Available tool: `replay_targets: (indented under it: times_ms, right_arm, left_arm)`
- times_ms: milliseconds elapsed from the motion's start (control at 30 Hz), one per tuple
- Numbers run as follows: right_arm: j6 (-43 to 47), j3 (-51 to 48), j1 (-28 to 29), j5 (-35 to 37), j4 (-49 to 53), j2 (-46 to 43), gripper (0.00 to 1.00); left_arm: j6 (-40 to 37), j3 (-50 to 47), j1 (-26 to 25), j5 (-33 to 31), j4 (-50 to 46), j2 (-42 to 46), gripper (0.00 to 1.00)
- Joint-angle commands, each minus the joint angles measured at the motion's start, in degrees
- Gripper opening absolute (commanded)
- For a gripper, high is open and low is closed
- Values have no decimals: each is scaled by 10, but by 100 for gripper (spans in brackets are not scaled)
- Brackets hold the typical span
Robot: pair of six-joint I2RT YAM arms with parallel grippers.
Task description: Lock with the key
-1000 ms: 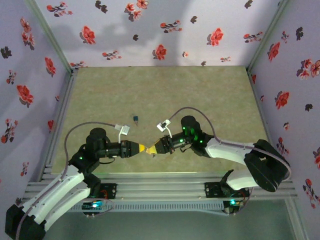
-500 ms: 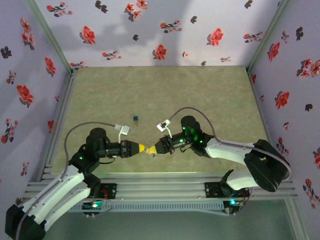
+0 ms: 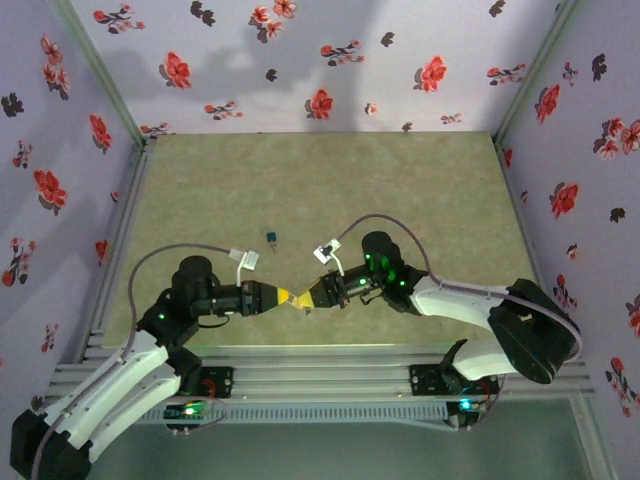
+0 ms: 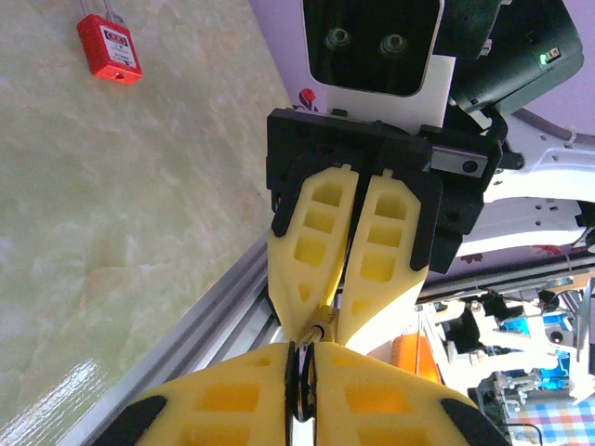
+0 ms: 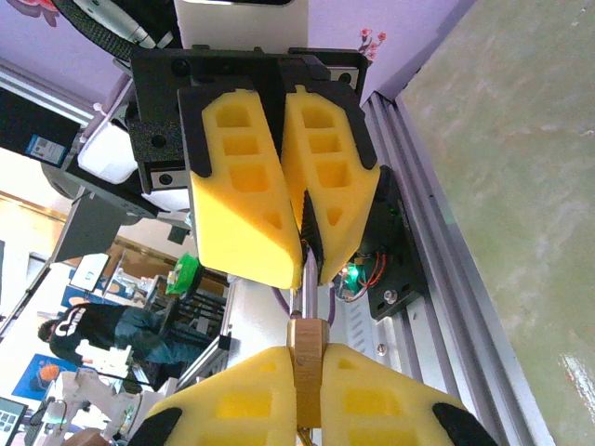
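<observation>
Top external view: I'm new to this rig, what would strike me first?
The left gripper and right gripper meet tip to tip at the table's near middle, the left shut on a brass padlock's shackle, the right on the same padlock. A red padlock lies apart on the table.

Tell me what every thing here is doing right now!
Left gripper: jaws shut on the brass padlock's shackle.
Right gripper: jaws shut on the brass padlock.
Key: off the table, in the bottom of the brass padlock.
Red padlock: lying on the table, untouched.
</observation>
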State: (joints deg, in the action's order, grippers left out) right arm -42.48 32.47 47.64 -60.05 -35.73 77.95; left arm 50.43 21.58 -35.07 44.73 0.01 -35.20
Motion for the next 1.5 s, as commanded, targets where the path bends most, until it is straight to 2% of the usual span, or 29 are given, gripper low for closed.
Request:
replay_targets:
  times_ms: [0, 167, 333, 800, 1233, 1467]
  right_arm:
    - [-1, 6, 4, -16, -28, -14, 0]
    - [-4, 5, 4, -16, -32, -15, 0]
    - [-16, 1, 2, -18, -48, -20, 0]
    - [-80, -13, -5, -36, -143, -16, 0]
    - [-74, -12, -5, -26, -139, -10, 0]
    - [-72, -14, -5, -18, -140, -15, 0]
  left_arm:
    - [-6, 1, 4, 12, 6, 8, 13]
    - [-7, -1, 4, 12, 6, 7, 9]
    - [-8, -1, 4, 12, 4, 7, 0]
    - [8, -22, -11, 12, 47, 27, 0]
    - [43, -41, -35, 7, 110, 26, 0]
    - [49, -42, -70, -15, 133, 23, 0]
